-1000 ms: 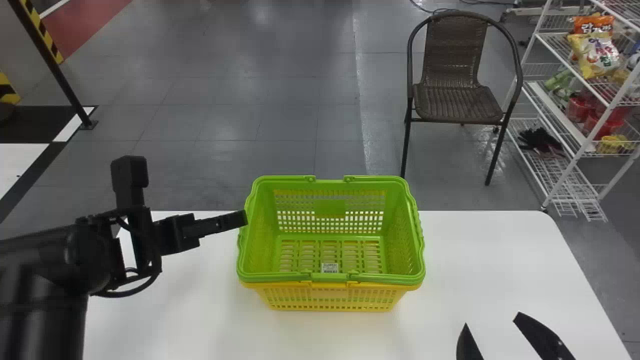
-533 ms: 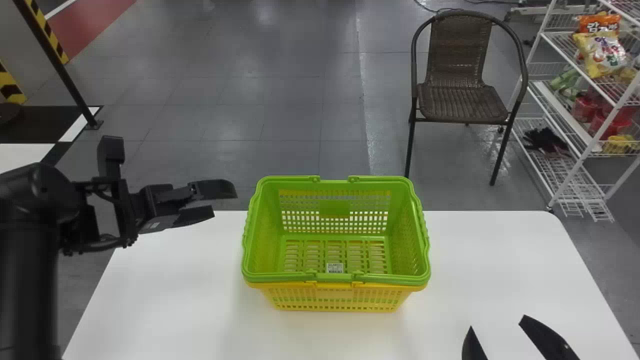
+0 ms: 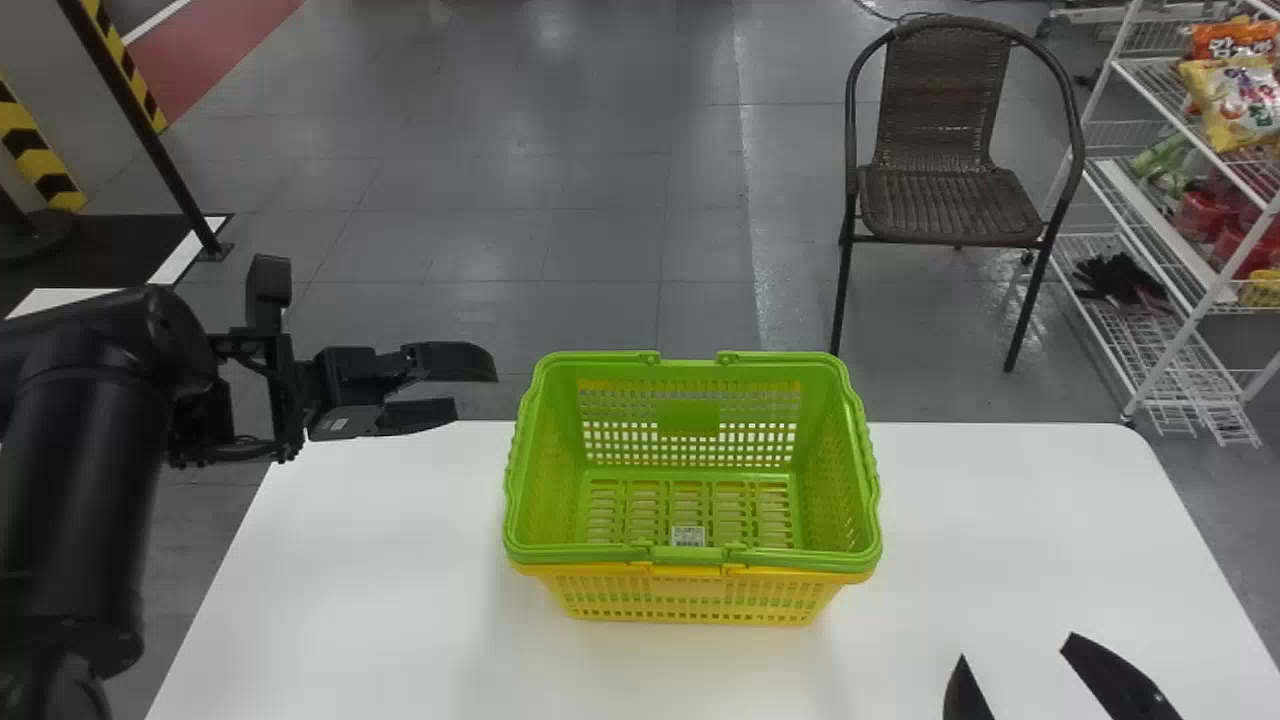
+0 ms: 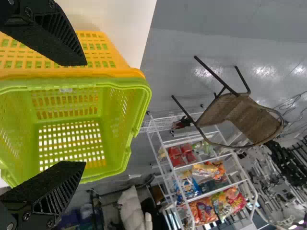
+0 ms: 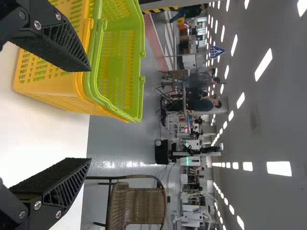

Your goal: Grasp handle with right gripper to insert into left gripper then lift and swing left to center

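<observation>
while the fingers of the black two-fingered left gripper [image 3: 475,390] stand wide apart, holding nothing, that gripper hangs at ten o'clock of the two baskets, near their side but apart from it. the black two-fingered right gripper [image 3: 1016,648] is at four o'clock of them, well off, its fingers also spread wide with nothing between. next out comes the basket handle, a slim bar of green plastic [image 3: 700,554], folded down at six o'clock along the near rim of the upright green plastic basket [image 3: 845,460]. that one sits nested in a yellow latticed plastic basket [image 3: 690,598], both on the white flat-topped table [image 3: 1000,520]. farther out, a brown woven chair with a dark frame [image 3: 950,200] stands between one and two o'clock, and a white wire shelf rack [image 3: 1200,322] at two o'clock, with an orange bag [image 3: 1235,40] and a yellow bag [image 3: 1235,105] on it.
</observation>
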